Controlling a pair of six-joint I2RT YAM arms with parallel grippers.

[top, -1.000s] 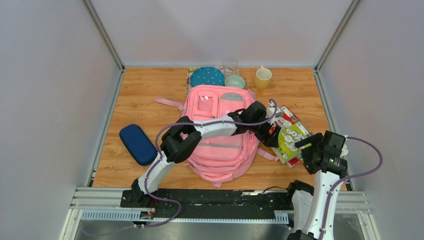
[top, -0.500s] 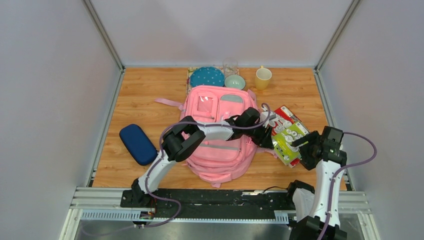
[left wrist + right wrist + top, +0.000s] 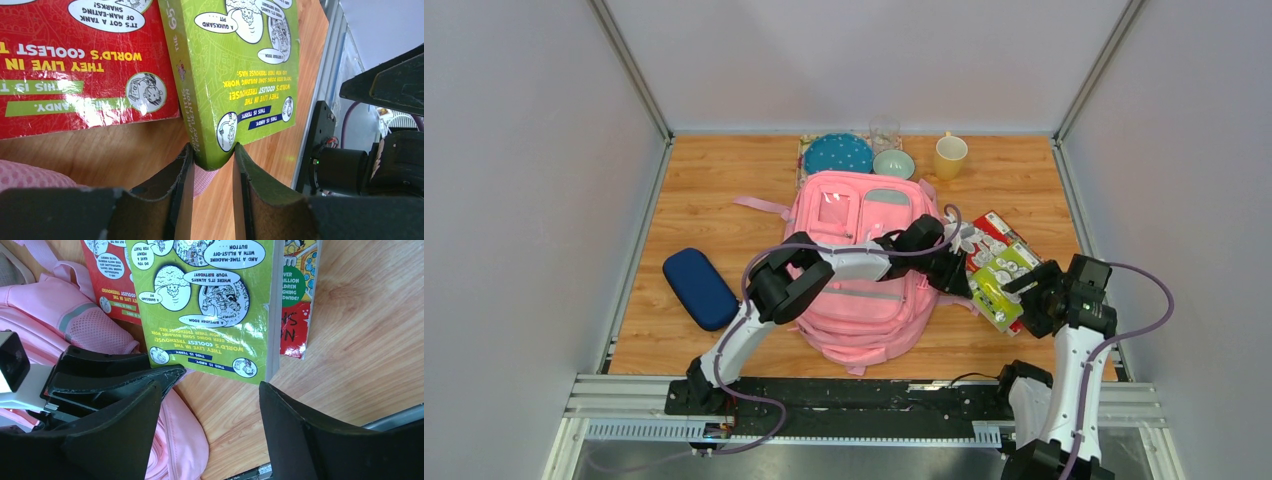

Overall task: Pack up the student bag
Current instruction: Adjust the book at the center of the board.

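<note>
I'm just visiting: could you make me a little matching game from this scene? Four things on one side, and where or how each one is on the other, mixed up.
Things:
1. green book
2. navy-blue pouch
3. yellow mug
4. right gripper

States:
A. open, holding nothing
B. at the far edge of the table, beside the teal bowl
C. corner pinched by the left gripper
D. lying left of the pink backpack

Pairs: 1-C, 2-D, 3-B, 4-A
</note>
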